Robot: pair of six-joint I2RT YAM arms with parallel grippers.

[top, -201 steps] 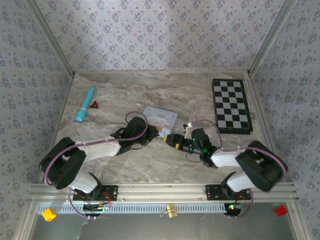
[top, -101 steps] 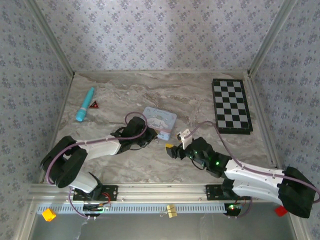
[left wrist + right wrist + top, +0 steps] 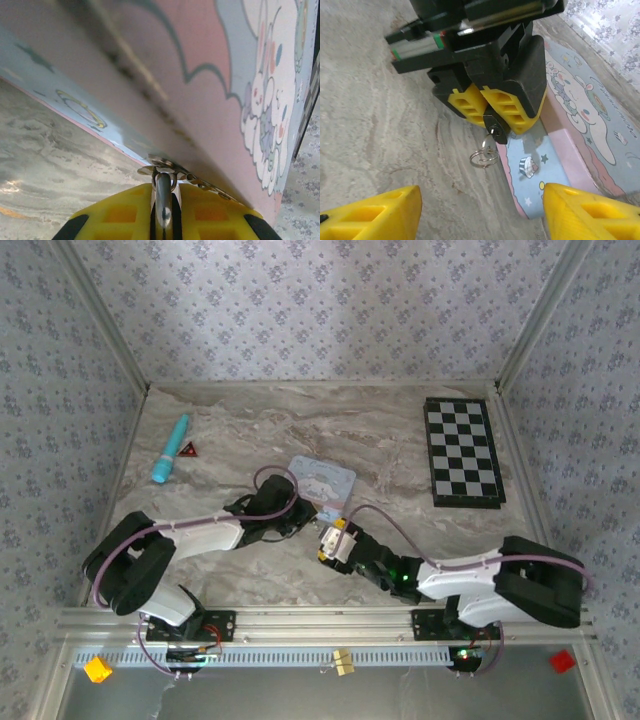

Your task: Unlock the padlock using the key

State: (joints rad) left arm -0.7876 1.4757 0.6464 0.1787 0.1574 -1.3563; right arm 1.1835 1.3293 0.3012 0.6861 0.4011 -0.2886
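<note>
Swinging in from the right, the right arm now has its elbow folded back near its base, and the right fingers (image 3: 339,529) have shifted a little left, ending just off the near corner of the pale blue cartoon tin (image 3: 322,480). The left arm has not moved, lying low across the marble worktop (image 3: 250,420) and reaching toward the same corner. From the right wrist, the left fingers (image 3: 512,112) are pressed together on the key (image 3: 495,132), its dark head jutting from their tips, with a thin silvery ring (image 3: 484,157) dangling below it, close above the worktop and just beside the tin's edge. The right fingers are spread wide with nothing between them, facing the key from a short way off. Well apart, at the far left, a teal tube (image 3: 170,448) lies next to a small red-and-black triangle (image 3: 187,449), and a chessboard (image 3: 462,452) lies at the far right.
</note>
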